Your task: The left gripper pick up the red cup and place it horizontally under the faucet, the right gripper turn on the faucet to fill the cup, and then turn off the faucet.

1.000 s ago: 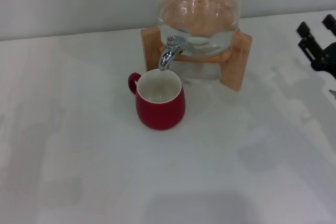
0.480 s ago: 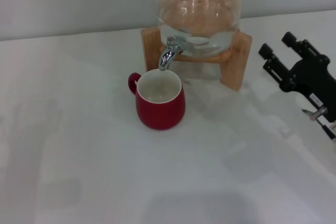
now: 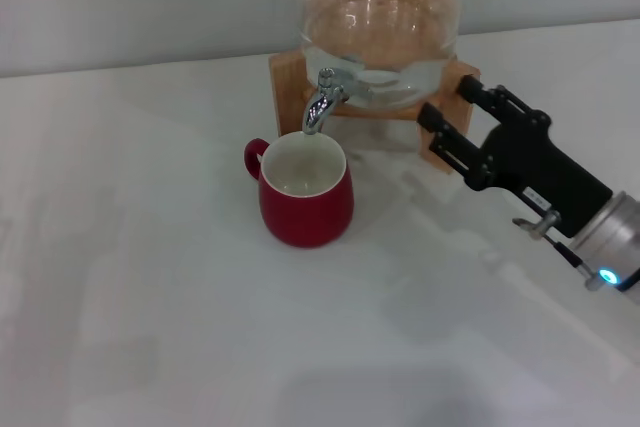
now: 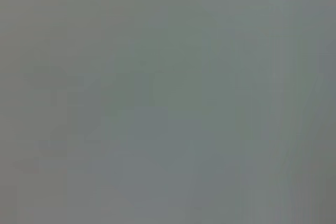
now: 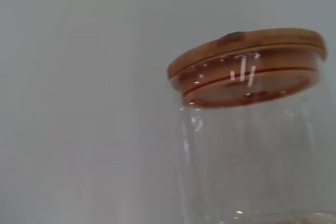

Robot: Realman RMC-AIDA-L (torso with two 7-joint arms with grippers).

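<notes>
The red cup stands upright on the white table, its white inside showing and its handle toward the left. Its rim sits just below the spout of the chrome faucet, which is fitted to a clear glass jar of water on a wooden stand. My right gripper reaches in from the right, open, its fingertips in front of the stand's right leg and well right of the faucet. The left gripper is out of view; the left wrist view shows only a plain grey surface.
The right wrist view shows the jar's wooden lid and glass wall against a grey wall. White tabletop spreads to the left and front of the cup.
My right gripper has moved in from the right edge toward the left, now reaching the jar's stand. The cup and faucet have not moved.
</notes>
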